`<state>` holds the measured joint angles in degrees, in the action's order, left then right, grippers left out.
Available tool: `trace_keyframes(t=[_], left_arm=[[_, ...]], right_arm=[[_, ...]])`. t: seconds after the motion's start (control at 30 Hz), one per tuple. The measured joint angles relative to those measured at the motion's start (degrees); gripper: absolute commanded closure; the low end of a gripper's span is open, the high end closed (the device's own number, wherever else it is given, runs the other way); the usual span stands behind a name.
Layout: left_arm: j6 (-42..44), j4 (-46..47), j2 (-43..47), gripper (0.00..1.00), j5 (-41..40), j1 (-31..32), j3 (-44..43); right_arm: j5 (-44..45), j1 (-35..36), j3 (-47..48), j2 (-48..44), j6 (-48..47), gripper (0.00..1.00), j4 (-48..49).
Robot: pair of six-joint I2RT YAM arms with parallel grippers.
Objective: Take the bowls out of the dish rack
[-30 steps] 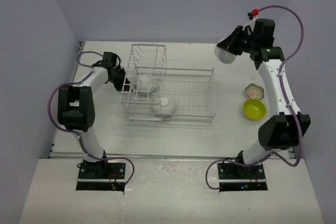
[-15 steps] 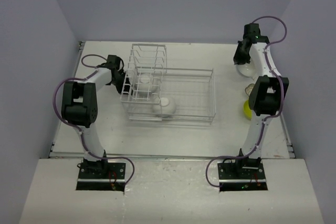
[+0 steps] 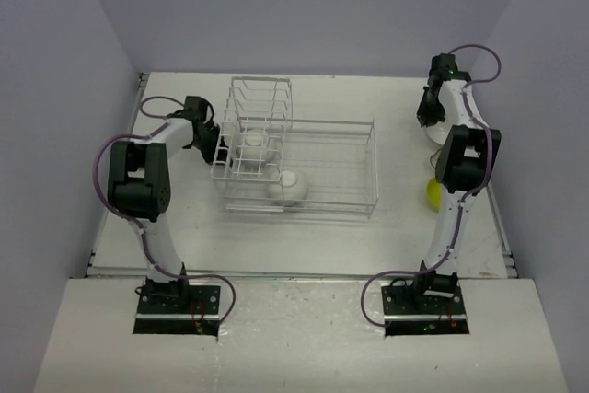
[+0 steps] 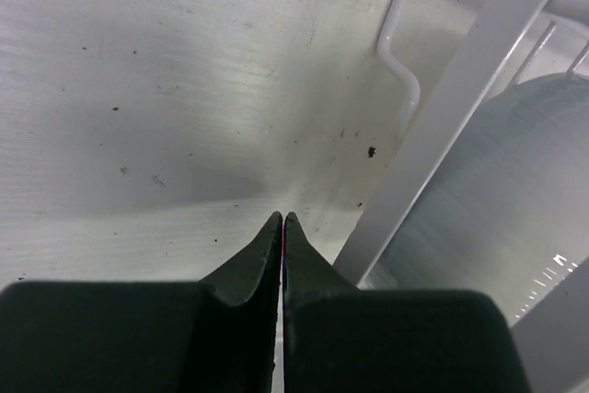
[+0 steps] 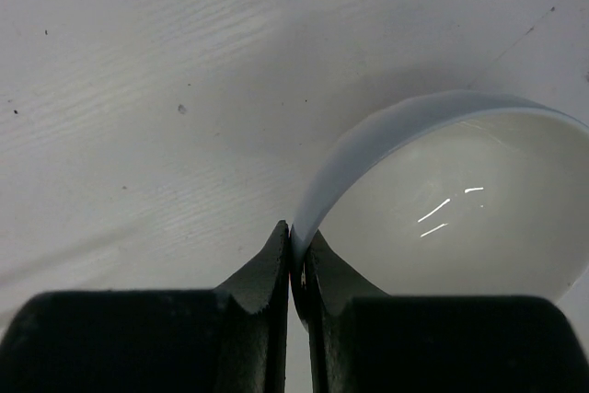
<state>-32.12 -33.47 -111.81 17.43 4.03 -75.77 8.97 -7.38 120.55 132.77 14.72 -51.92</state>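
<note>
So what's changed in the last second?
The right gripper, still pinching a white bowl by its rim, swung from mid-air out to the far right of the table and lowered the bowl toward the surface; nothing was let go. The left gripper stayed shut and empty beside the dish rack, only its elbow shifting. The bowls left in the rack did not move.

Round white bowl (image 5: pixel 442 200): glossy, glazed-looking, sharp highlights. White wire dish rack (image 4: pixel 442 126): smooth coated metal, slight sheen. White surface (image 4: pixel 166 71): matt, faint grain. Black right claw (image 5: pixel 296 238): matt plastic.
</note>
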Motion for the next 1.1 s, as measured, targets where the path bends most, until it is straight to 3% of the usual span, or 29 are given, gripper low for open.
trace_keyframes(t=[0.13, 0.43, 0.6, 0.7, 0.9, 0.93, 1.1], left_arm=[[0.0, 0.0, -0.2, 0.95, 0.2, -1.0, -0.5], [0.0, 0.2, -0.8, 0.94, 0.8, -1.8, -1.5], [-0.2, 0.2, -1.2, 0.88, 1.0, -1.8, -2.0], [-0.3, 0.2, -1.3, 0.83, 1.0, -1.9, -2.3], [-0.3, 0.5, -1.3, 0.83, 1.2, -2.1, -2.4], [-0.3, 0.5, -1.3, 0.83, 1.2, -2.1, -2.4], [-0.3, 0.8, -1.3, 0.83, 1.2, -2.1, -2.3]], right_arm=[[0.7, 0.3, 0.9, 2.1, -0.4, 1.0, -0.3], [1.0, 0.5, 1.0, 2.2, -0.7, 0.98, -0.7], [0.8, 0.8, -1.0, 1.5, -0.6, 0.77, 0.5], [0.5, 1.1, -1.9, 1.5, -0.6, 0.7, 0.3], [0.2, 1.4, -1.9, 0.2, -0.3, 0.5, 0.2], [0.2, 1.4, -1.9, -0.4, -0.2, 0.43, 0.1], [0.1, 1.6, -1.9, -5.2, -0.2, 0.34, -0.5]])
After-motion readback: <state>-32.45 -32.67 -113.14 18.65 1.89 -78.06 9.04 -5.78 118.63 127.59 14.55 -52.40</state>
